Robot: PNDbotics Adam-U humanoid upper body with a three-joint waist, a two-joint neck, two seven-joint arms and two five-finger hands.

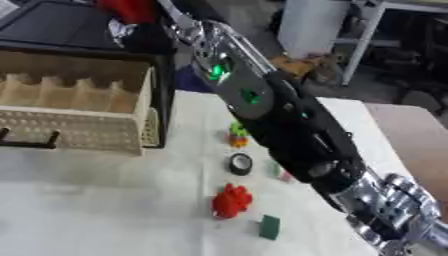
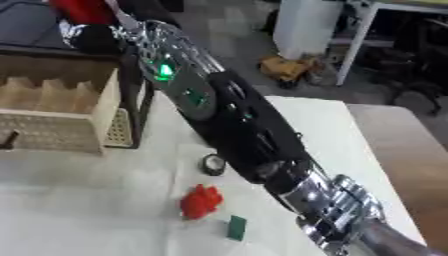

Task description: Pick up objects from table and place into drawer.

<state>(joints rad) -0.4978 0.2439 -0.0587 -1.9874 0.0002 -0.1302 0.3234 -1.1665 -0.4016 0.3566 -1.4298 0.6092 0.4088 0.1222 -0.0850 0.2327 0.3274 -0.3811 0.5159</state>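
At the arm's far end: right hand (image 2: pixel 86 34), beyond the drawer's (image 1: pixel 83 127) back edge, blurred; cannot tell how open or whether holding anything.
Just above the hand: red shape (image 1: pixel 129 9) – touching or merely behind, unclear.
Left hand: nowhere in sight.
Drawer: directly below and nearer than the hand; pulled out, light-coloured, perforated front wall, scalloped dividers along the back.
Drawer contents: nothing visible inside from this angle.
Well back from the hand, under the forearm, on the tabletop (image 1: pixel 105 200): green-and-orange piece (image 1: pixel 237 135), then black tape roll (image 1: pixel 241 163), red clump (image 1: pixel 232 200), and green block (image 1: pixel 269 226) farthest from the hand.
Step in hand, likely: carrying or releasing over the drawer – unconfirmed.
Doing it well: bring the hand squarely over an open compartment, well inside the walls, lower before letting go; keep the forearm high enough to clear the drawer's side and the pieces lying beneath it.
Remaining: at least four pieces not yet put away.
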